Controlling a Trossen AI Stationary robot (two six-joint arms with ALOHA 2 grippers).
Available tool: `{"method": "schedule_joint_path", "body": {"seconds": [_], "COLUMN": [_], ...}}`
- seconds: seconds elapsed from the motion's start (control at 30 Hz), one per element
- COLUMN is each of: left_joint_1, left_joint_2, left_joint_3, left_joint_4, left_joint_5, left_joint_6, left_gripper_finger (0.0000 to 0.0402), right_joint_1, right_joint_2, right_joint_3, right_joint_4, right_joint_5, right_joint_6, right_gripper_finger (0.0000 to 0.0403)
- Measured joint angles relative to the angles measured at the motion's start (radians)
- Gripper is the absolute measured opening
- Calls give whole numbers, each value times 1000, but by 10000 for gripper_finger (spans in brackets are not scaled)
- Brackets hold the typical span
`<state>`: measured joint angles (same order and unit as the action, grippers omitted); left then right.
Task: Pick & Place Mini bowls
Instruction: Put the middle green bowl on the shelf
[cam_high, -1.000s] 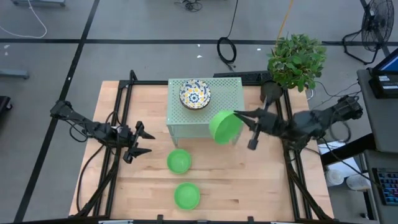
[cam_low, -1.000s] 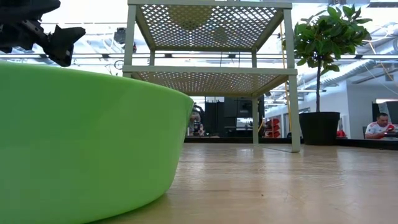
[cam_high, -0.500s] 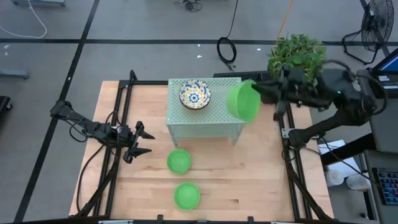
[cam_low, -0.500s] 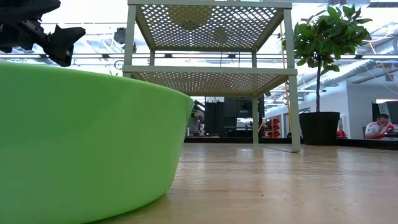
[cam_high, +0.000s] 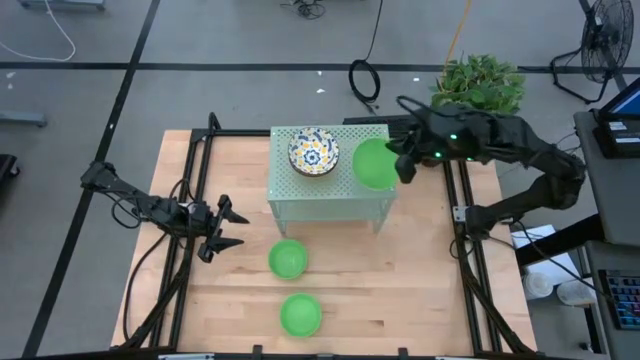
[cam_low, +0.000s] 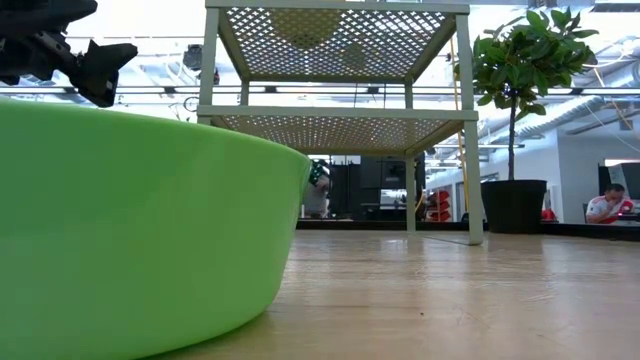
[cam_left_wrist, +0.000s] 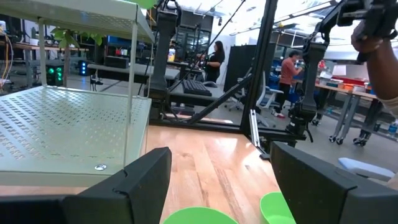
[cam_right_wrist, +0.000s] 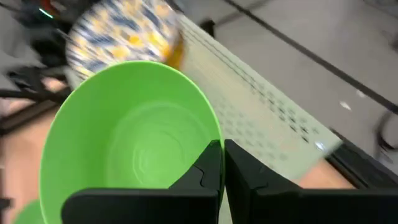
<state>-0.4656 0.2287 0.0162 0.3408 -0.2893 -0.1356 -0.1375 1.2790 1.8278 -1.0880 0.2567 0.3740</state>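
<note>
A white mini bowl with a blue-and-yellow pattern (cam_high: 314, 152) stands on top of the pale green perforated stand (cam_high: 330, 195). Beside it, over the right part of the stand's top, hangs a plain green mini bowl (cam_high: 374, 163), with my right gripper (cam_high: 402, 166) shut on it. Two more green mini bowls (cam_high: 288, 259) (cam_high: 300, 314) rest on their bases on the table, near the front. My left gripper (cam_high: 226, 228) waits open at the table's left, level, pointing toward them. The nearest green bowl (cam_low: 140, 230) fills the left of the low view. My right gripper pinches the green bowl's rim (cam_right_wrist: 211, 144) on the side toward the table's right, one finger (cam_right_wrist: 202, 177) inside the bowl and the other outside. The fingers come from the table's right, slanting down. The bowl is tilted, mouth mostly up, lifted over the stand's top.
A potted plant (cam_high: 478, 92) stands at the table's far right corner, close behind my right arm. Black frame rails (cam_high: 190, 200) run along both sides of the table. The stand has a lower shelf (cam_low: 335, 118) on thin legs. People sit in the room beyond the table.
My right gripper has carried the green bowl from beside the stand's near right corner down and toward the far edge, then left over the stand's top. The wrist has rolled, and the bowl has turned from standing on edge to mouth mostly up.
</note>
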Motion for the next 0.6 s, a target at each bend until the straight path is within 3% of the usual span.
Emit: {"method": "schedule_joint_path", "body": {"seconds": [0.3, 0.6], "left_joint_1": [0, 0], "left_joint_2": [0, 0], "left_joint_3": [0, 0], "left_joint_4": [0, 0], "left_joint_5": [0, 0], "left_joint_6": [0, 0], "left_gripper_finger": [274, 273], "right_joint_1": [-84, -98], "right_joint_2": [62, 69], "right_joint_3": [0, 0], "right_joint_4": [-99, -154], "right_joint_5": [-98, -103], "right_joint_6": [5, 8], "right_gripper_finger": [0, 0]}}
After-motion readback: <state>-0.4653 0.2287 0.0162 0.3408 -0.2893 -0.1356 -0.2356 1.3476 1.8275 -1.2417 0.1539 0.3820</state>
